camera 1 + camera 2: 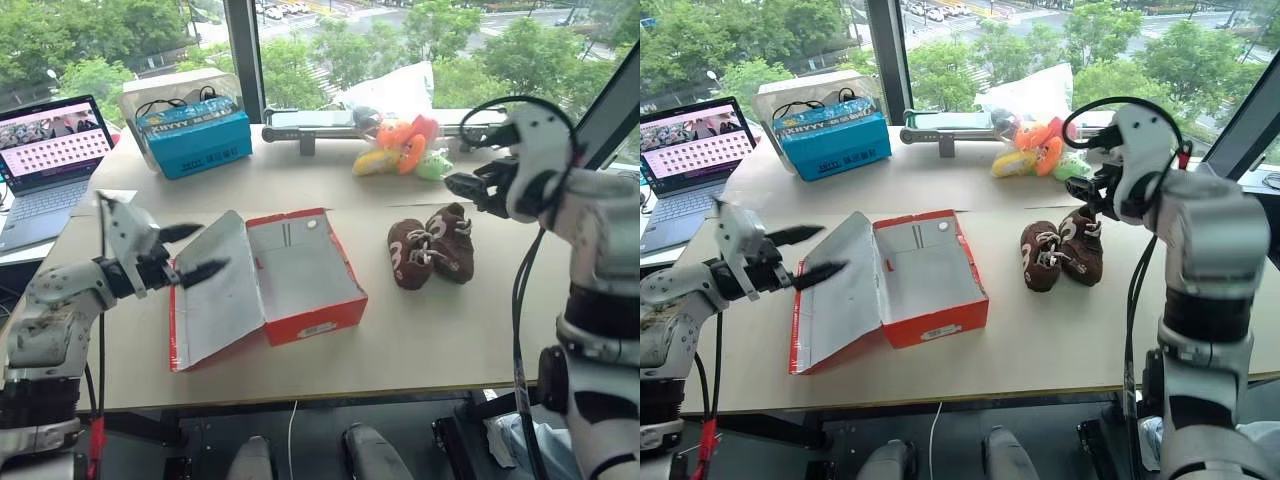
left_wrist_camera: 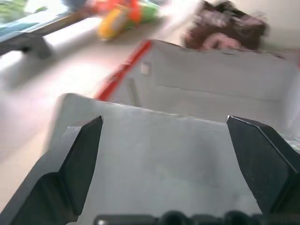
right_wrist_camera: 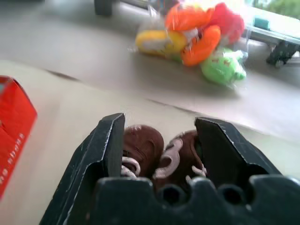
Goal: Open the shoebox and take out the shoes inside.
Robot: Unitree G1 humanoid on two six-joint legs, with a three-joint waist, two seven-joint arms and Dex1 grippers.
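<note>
- left eye view gives you the shoebox (image 1: 300, 275) lying open near the middle of the table (image 1: 430, 330), its white inside bare and its lid (image 1: 212, 290) folded back flat on the robot's left.
- the shoes (image 1: 432, 247) sit side by side on the table to the right of the box, apart from it, toes toward the robot, a white mark on each.
- your right gripper (image 1: 462, 185) hangs in the air above and just right of the shoes, fingers parted and holding nothing; in the right wrist view both shoes (image 3: 159, 152) show between its fingers (image 3: 108, 145).
- your left gripper (image 1: 192, 252) hovers over the outer edge of the lid, fingers spread wide, pinching nothing; the left wrist view looks across the lid (image 2: 159, 164) into the box.
- farther back you have plush toys (image 1: 400, 145) in orange, yellow and green, a blue box (image 1: 195, 140) with white lettering, and a laptop (image 1: 45, 165) at the far left.
</note>
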